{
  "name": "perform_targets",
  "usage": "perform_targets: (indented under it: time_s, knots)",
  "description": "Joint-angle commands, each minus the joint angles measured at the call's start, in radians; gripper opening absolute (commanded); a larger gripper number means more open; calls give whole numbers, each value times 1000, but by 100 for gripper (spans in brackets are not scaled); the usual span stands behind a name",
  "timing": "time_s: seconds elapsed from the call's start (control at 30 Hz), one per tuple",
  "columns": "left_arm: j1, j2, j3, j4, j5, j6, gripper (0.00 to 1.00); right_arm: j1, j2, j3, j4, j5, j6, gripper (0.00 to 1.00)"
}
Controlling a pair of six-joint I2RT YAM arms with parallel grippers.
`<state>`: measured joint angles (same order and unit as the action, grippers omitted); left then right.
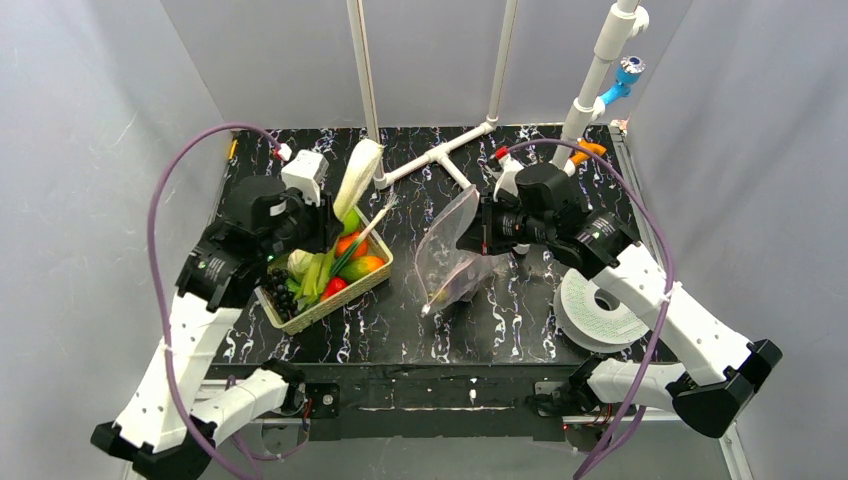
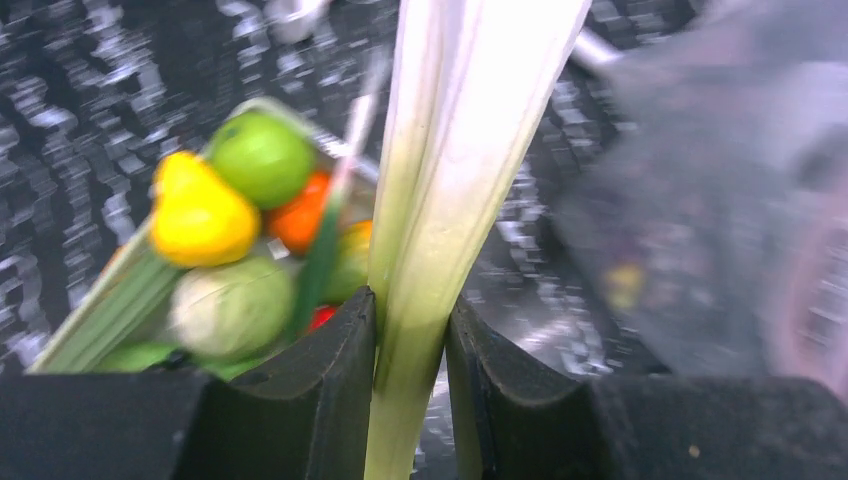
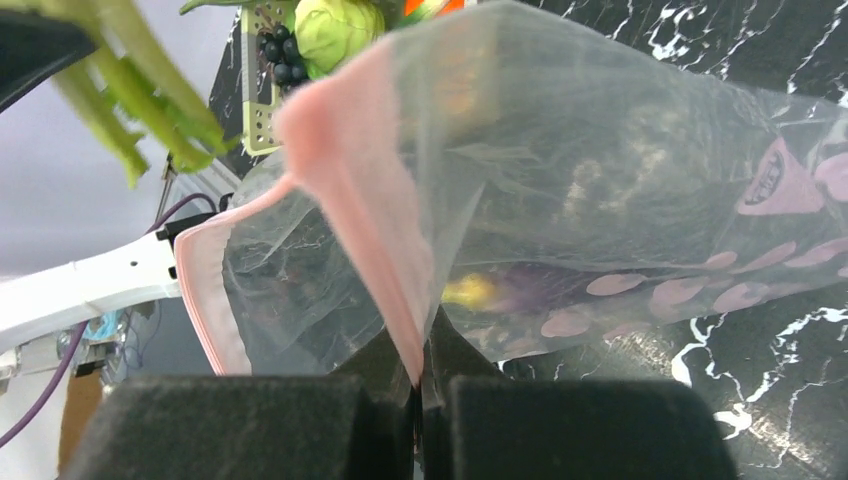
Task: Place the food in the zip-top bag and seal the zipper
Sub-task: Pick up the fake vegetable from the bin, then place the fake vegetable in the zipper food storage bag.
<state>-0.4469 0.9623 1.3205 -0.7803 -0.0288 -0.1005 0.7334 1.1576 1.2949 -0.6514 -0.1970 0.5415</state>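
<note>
My left gripper (image 2: 410,330) is shut on the white-green celery (image 2: 450,180) and holds it lifted over the woven basket (image 1: 335,300); the celery (image 1: 357,175) points up and away. The basket holds grapes (image 1: 280,290), a green apple (image 2: 262,158), and yellow (image 2: 200,215), orange and red pieces. My right gripper (image 3: 420,385) is shut on the pinkish zipper strip (image 3: 360,200) of the clear bag (image 1: 450,250), holding its mouth up and open toward the left. A small yellow piece (image 3: 470,290) lies inside the bag.
A white tape roll (image 1: 600,305) lies at the right beside my right arm. White pipe frame (image 1: 440,155) stands at the back centre. An orange object (image 1: 590,152) sits at the back right corner.
</note>
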Motion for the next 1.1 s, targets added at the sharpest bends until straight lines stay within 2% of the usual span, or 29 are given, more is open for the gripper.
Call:
perform_targets:
  time_s: [0.0,0.13,0.43,0.8,1.07]
  knots:
    - [2,-26,84,17,448,-117,0,6,14,87,-30,73,-61,1]
    - [2,12,120,34,748,-206,0,13,30,127,-72,175,-110,1]
    - [0,98,60,29,1041,-375,0,53,98,227,-95,289,-233,1]
    - [-74,115,-42,-11,990,-419,0,159,187,304,-99,434,-331,1]
    - [-92,161,-40,-241,745,-333,0,184,155,282,-59,453,-332,1]
